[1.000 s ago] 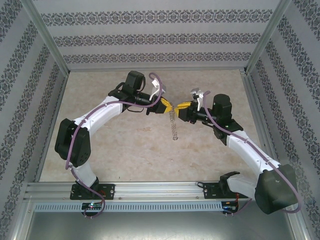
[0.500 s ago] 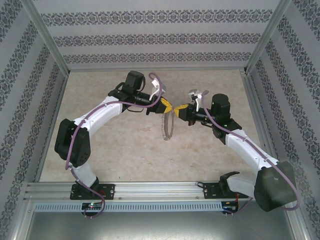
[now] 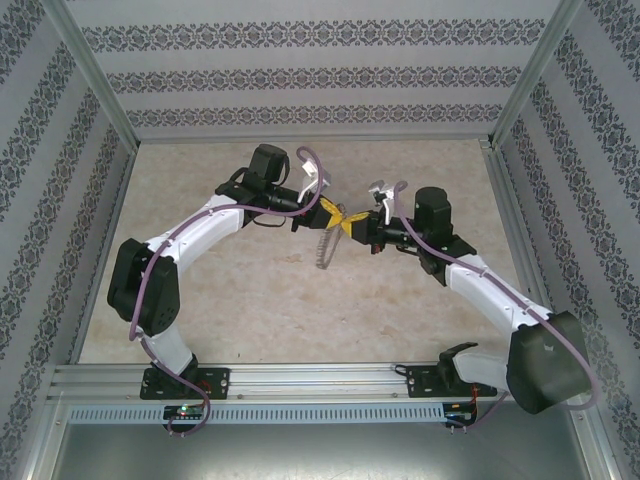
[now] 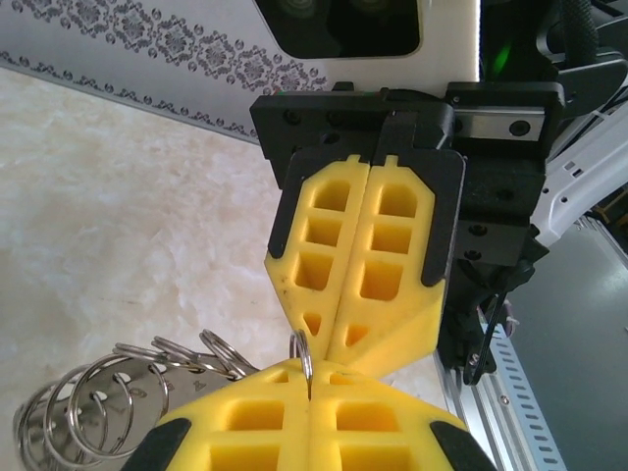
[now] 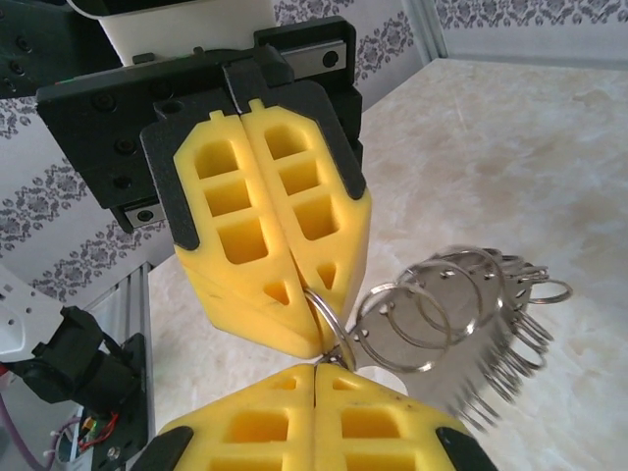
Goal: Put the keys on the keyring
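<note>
From the near rail, my two arms reach inward and meet tip to tip above the middle of the bench [image 3: 250,320]. The left fingers [image 5: 235,245] are closed, their yellow pads pressed flat together. One small grey split ring of the keyring [image 5: 461,314] is pinched in the seam at their tips. The right fingers [image 4: 392,255] are closed too, and their tips butt against that same ring. I cannot tell whether they actually grip it or only touch it. The rest of the keyring is a flat grey metal plate with rings along its edges. It hangs free below the meeting point, clear of the bench, and in the right wrist view it fans out to one side. I cannot make out a key anywhere among the rings. Beyond the arms, the pale bench runs back to the patterned wall [image 3: 300,80].
</note>
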{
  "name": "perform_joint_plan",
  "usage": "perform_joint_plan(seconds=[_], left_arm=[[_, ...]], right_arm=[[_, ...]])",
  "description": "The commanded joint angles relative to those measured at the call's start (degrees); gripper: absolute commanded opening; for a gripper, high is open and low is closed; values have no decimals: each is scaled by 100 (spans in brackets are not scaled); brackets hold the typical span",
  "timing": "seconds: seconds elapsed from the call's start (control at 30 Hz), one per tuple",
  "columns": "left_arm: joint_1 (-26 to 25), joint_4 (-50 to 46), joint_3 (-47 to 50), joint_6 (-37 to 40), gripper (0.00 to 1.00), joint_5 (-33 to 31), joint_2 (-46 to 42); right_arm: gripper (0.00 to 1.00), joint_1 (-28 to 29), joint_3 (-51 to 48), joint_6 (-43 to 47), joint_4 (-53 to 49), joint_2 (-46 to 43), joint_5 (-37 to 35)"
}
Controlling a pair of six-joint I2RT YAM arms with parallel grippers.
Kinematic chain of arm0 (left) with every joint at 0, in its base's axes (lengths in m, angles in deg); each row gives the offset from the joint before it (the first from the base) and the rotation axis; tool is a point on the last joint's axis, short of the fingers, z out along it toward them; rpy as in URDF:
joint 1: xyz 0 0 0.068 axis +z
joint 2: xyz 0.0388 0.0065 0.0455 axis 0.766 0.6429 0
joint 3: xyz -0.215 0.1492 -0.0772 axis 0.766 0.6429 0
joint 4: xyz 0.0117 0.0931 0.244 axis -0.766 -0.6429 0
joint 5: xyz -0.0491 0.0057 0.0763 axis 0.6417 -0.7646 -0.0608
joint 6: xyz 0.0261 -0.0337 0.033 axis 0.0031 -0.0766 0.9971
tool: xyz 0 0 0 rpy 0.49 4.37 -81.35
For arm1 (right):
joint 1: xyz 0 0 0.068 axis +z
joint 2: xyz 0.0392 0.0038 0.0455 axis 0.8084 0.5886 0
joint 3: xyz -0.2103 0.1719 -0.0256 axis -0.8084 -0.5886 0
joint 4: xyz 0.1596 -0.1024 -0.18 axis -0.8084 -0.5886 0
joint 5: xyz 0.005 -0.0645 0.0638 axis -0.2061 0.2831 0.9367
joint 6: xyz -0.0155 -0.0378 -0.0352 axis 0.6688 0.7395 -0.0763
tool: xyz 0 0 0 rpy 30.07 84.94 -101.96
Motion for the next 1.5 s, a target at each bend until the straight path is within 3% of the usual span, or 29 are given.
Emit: perform_joint_plan(seconds=[0.0,0.17,0.27,0.37,0.6,1.47], left_arm=[[-52,676,20,-131,0,151,-294],[-56,841,67,-237,0,138,-267],[-54,836,73,-237,0,130,-265],[-52,796,100,-208,0,103,-278],[-52,860,137,-229,0,129,-267],[-58,819,93,-220,0,280,-223]], right_arm=[[0,212,224,205,-209,258,292],[0,326,391,293,-358,531,636],[30,333,421,302,-447,562,764],[38,67,159,120,-216,180,577],[41,-618,-21,-351,192,-527,600],[35,-480,549,-400,589,508,934]])
